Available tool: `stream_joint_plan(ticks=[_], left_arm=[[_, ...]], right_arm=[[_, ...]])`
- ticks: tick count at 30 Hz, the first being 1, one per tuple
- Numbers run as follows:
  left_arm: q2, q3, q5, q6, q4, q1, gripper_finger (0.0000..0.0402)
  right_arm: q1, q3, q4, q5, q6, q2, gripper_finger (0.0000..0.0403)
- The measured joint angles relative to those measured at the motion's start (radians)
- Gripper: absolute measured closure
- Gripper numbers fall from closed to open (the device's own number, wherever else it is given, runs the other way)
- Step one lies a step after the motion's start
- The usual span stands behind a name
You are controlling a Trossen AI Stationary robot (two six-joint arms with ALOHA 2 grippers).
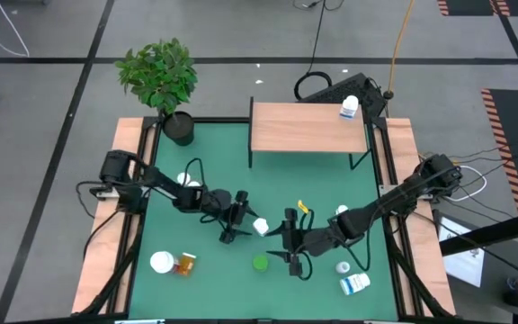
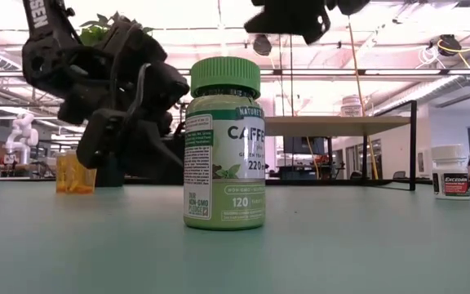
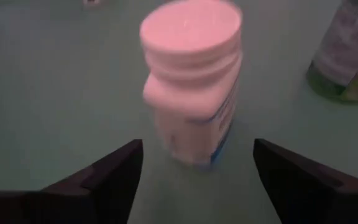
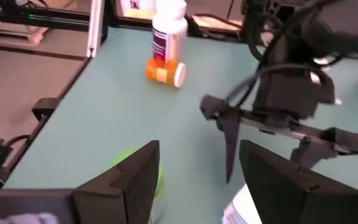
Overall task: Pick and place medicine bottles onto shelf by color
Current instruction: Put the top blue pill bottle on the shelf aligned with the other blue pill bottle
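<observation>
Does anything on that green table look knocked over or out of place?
Yes. The orange bottle lies on its side by a white bottle near the table's left front, and a blue-labelled bottle lies tipped at the right front. The green bottle stands upright. Only one bottle is on the shelf.

left hand [image 1: 241, 219]: mid-desk beside white bottle [image 1: 261, 226] | right hand [image 1: 288, 245]: near green bottle [image 1: 260, 263] | shelf [image 1: 308, 127]: one blue-labelled bottle [image 1: 349, 109]
</observation>
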Motion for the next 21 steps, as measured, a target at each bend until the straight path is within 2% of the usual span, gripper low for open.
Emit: stream_joint_plan(ticks=[5, 9, 18, 21], left_arm=[[0.064, 0.017, 0.008, -0.026, 0.097, 0.001, 0.0088], [0.126, 0.066, 0.008, -0.035, 0.086, 0.000, 0.0109], [0.186, 0.111, -0.008, -0.071, 0.086, -0.002, 0.0203], [0.186, 0.111, -0.064, -0.089, 0.103, 0.001, 0.0235]], right_arm=[[-0.018, -0.116, 0.131, 0.006, 0.097, 0.000, 0.0188], [-0.019, -0.214, 0.282, 0.091, 0.116, 0.000, 0.0188], [-0.017, -0.293, 0.374, 0.134, 0.129, 0.049, 0.0188], [-0.023, -0.294, 0.409, 0.179, 0.091, 0.091, 0.0188]])
